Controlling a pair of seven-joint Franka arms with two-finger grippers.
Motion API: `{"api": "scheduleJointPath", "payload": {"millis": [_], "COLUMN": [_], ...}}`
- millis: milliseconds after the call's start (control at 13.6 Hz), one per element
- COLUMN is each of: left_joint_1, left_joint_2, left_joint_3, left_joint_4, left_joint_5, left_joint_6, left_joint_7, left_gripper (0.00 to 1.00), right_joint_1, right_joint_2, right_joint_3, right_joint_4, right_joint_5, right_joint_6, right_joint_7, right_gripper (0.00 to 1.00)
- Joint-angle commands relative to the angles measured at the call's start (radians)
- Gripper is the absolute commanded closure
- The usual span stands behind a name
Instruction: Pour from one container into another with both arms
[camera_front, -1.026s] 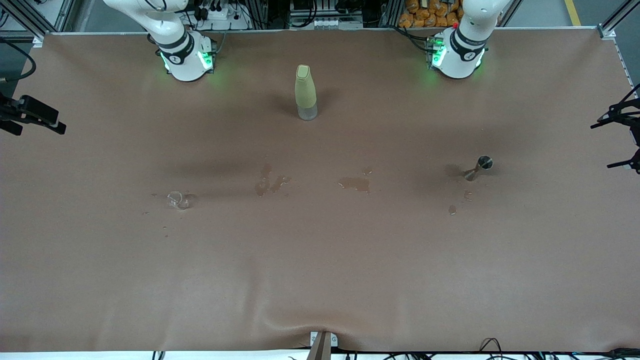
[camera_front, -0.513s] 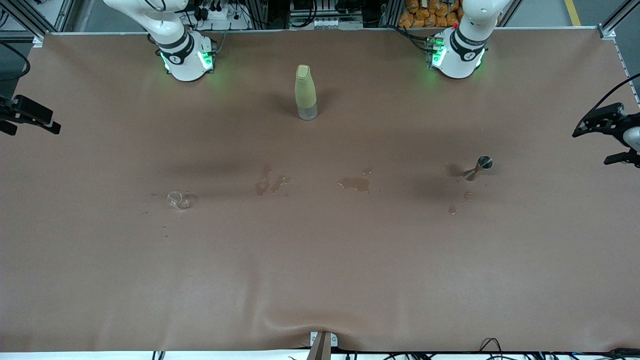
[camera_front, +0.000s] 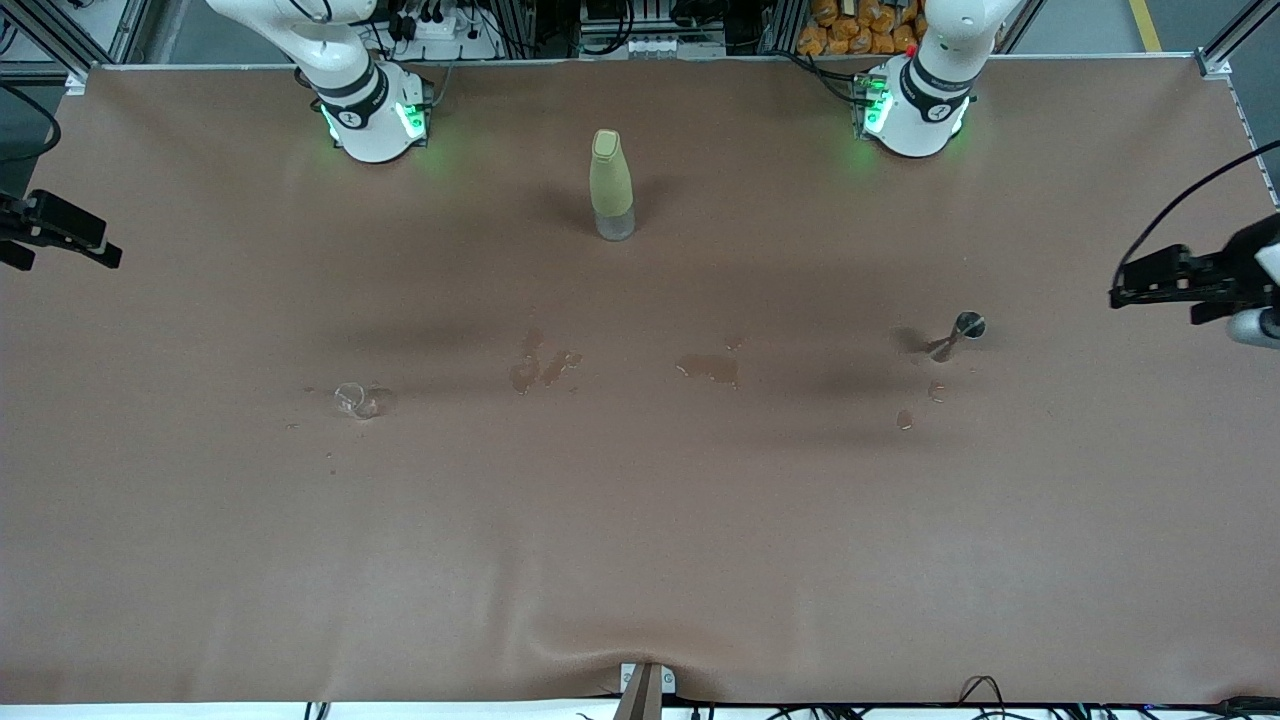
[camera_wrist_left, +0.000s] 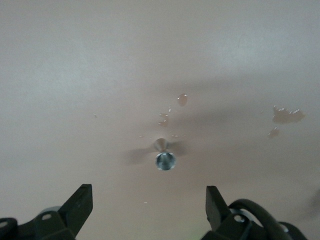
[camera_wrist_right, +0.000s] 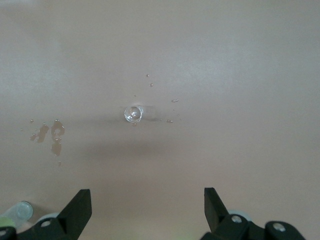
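Jaws on both arms are standing wide apart and gripping nothing, so you are looking at two empty-handed arms up in the air. The left gripper (camera_wrist_left: 149, 206) is hanging over the table at its own arm's end, and its wrist view is showing the metal jigger (camera_wrist_left: 164, 159) standing upright on the cloth, centred ahead of the gap between the jaws. The right gripper (camera_wrist_right: 147, 209) is hovering at the right arm's end, with the small clear glass (camera_wrist_right: 133, 114) sitting ahead of its jaws, slightly off their midline.

Outward from there, wet spots (camera_front: 712, 368) are lying on the cloth (camera_front: 640, 560) between the two vessels, with smaller drops beside each. The capped green bottle (camera_front: 611, 185) is standing upright midway between the two arm bases, well apart from either gripper.

You cannot be reading the stage firmly from this: neither vessel is being held or tilted, and I cannot tell what either is holding. Both standing apart suits arms closing in to pick up, or arms pulling away once pouring is over.
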Motion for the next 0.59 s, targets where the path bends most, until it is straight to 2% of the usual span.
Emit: {"api": "scheduleJointPath", "payload": {"millis": [0, 220, 513], "left_joint_1": [-0.008, -0.036, -0.031], "left_joint_2": [-0.004, 0.002, 0.011], "left_joint_3": [-0.041, -0.041, -0.038], "left_joint_4": [-0.003, -0.003, -0.011], "left_joint_5": [0.035, 0.086, 0.091], "left_joint_6": [0.008, 0.008, 0.014], "left_joint_7": [-0.161, -0.244, -0.328], "left_gripper": [0.0, 0.0, 0.0], "right_joint_1": [0.012, 0.014, 0.014], "right_joint_2": [0.0, 0.0, 0.001], "right_joint_3": [-0.005, -0.003, -0.003], "right_joint_4": [0.003, 0.003, 0.003], "right_joint_5": [-0.015, -0.015, -0.015], "right_joint_6": [-0.008, -0.008, -0.008], "right_joint_7": [0.003, 0.003, 0.002], "right_gripper": [0.0, 0.0, 0.0]}}
